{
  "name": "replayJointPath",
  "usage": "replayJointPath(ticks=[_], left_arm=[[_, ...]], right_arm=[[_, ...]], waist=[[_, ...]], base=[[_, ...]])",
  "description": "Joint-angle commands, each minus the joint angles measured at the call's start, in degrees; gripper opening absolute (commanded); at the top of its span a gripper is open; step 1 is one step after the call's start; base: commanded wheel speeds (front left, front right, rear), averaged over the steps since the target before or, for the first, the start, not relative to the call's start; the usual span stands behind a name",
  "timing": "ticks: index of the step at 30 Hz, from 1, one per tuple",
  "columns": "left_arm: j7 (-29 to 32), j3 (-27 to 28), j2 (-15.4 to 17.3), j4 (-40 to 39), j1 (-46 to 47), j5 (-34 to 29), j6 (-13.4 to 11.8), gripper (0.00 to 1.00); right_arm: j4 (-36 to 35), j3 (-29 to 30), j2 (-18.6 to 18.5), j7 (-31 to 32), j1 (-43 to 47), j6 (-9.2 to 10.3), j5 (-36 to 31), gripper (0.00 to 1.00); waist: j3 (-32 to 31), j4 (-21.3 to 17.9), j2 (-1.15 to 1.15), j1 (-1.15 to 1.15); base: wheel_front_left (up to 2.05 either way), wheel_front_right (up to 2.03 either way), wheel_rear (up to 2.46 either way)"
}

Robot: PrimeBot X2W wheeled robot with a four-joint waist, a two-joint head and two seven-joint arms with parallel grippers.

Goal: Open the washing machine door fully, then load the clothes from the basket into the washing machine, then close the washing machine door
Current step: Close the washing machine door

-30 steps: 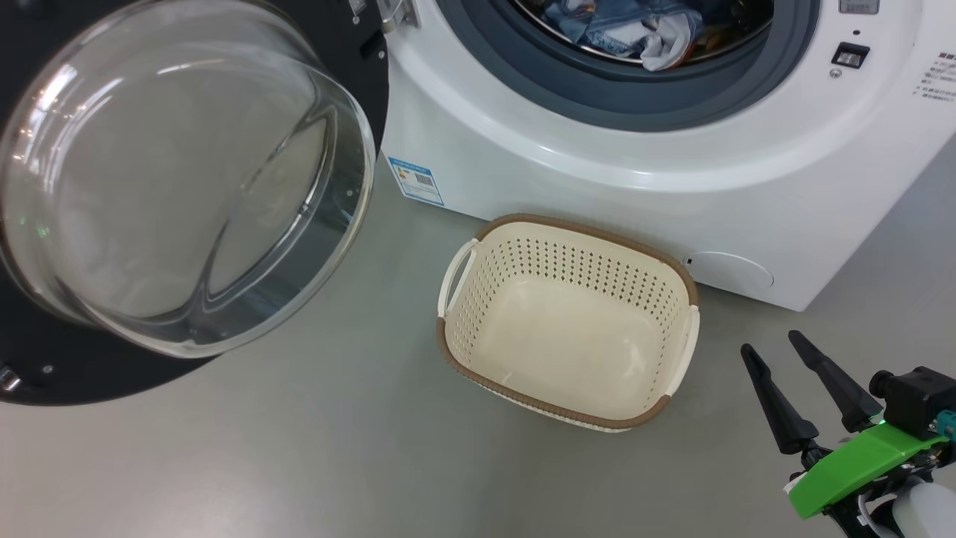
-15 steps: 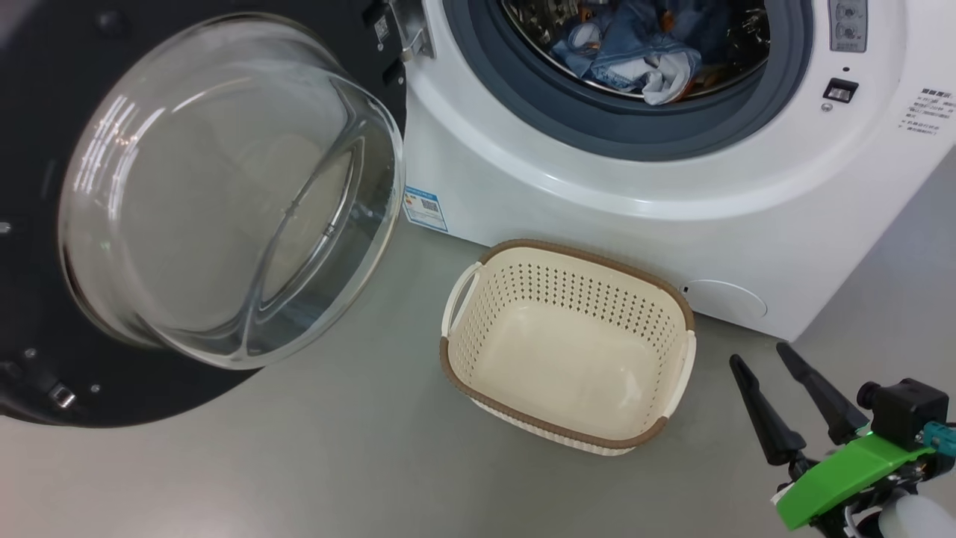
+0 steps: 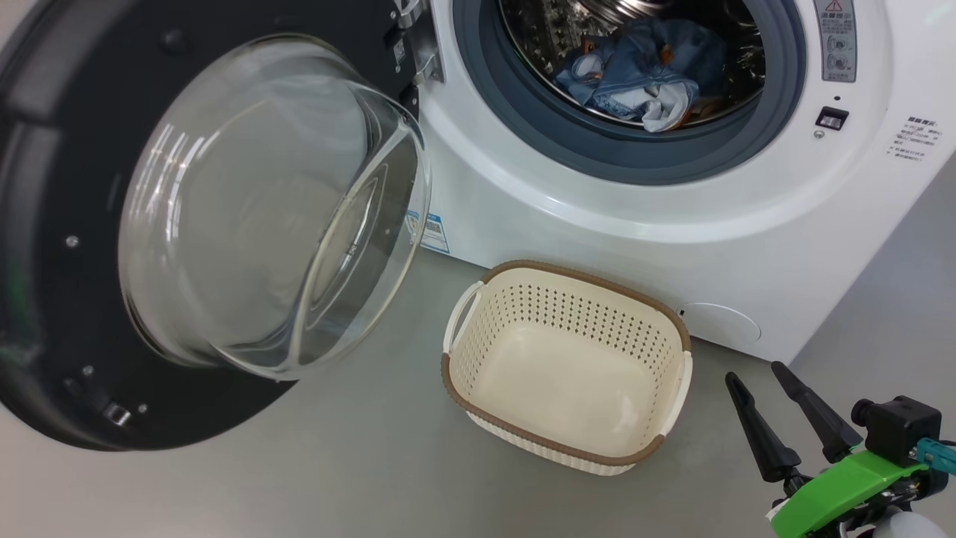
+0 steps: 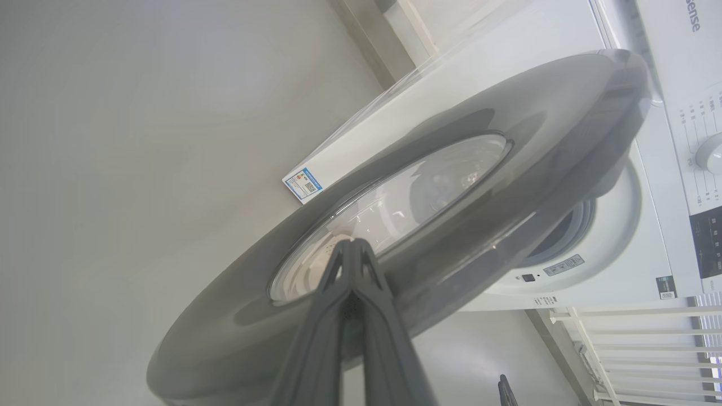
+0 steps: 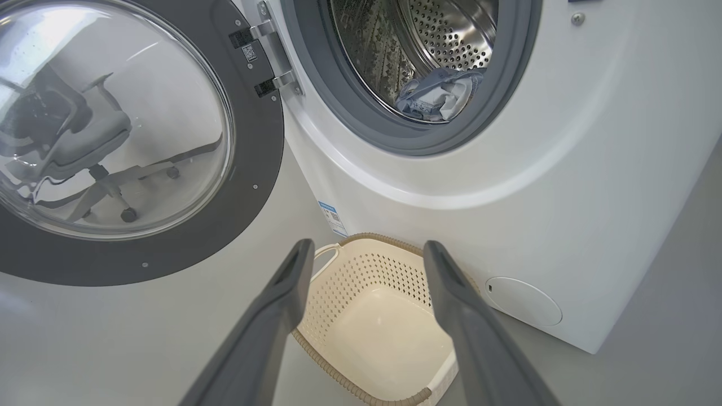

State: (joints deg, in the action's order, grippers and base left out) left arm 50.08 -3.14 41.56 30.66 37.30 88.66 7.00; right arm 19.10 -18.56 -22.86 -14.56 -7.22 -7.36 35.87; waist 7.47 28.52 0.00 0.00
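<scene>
The washing machine (image 3: 597, 217) stands with its opening uncovered, and the clothes (image 3: 642, 75) lie inside the steel drum, blue cloth with a pale bit; the clothes (image 5: 437, 98) also show low in the drum. The washing machine door (image 3: 89, 224) hangs open at the left, its glass bowl facing me. The basket (image 3: 553, 442) sits on the floor before the machine with nothing in it. My right gripper (image 3: 754, 372) is open, right of the basket; seen from the right gripper (image 5: 368, 245), the basket (image 5: 366, 270) shows beyond and between its fingers. My left gripper (image 4: 351, 243) is shut, tips at the outer face of the door (image 4: 451, 186); contact cannot be told.
Grey floor lies all around. A blue label (image 3: 435, 233) sits low on the machine's front, partly behind the glass bowl. An office chair (image 5: 84, 135) shows through the door glass. A white rack (image 4: 637, 349) stands beside the machine.
The head camera has tilted, shifting the whole picture down. The door has swung a little toward the machine, its bowl now covering part of the blue label. Both grippers keep their states.
</scene>
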Motion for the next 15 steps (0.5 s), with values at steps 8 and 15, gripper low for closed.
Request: replayJointPath(ticks=[8, 15], left_arm=[[4.11, 0.62, 2.68, -8.43, -2.08, 2.17, 0.48, 0.00], [7.23, 0.03, 2.66, -14.14, -3.68, 3.35, 0.48, 0.00]], right_arm=[[-1.29, -0.15, 0.16, -0.44, 1.72, -0.13, 0.18, 1.00], [-1.33, 0.28, 0.63, -0.44, 2.46, -0.13, 0.12, 1.00]], waist=[[-1.58, -0.15, 0.00, 0.00], [-2.63, -0.59, 0.00, 0.00]], base=[[0.00, 0.00, 0.00], [0.00, 0.00, 0.00]])
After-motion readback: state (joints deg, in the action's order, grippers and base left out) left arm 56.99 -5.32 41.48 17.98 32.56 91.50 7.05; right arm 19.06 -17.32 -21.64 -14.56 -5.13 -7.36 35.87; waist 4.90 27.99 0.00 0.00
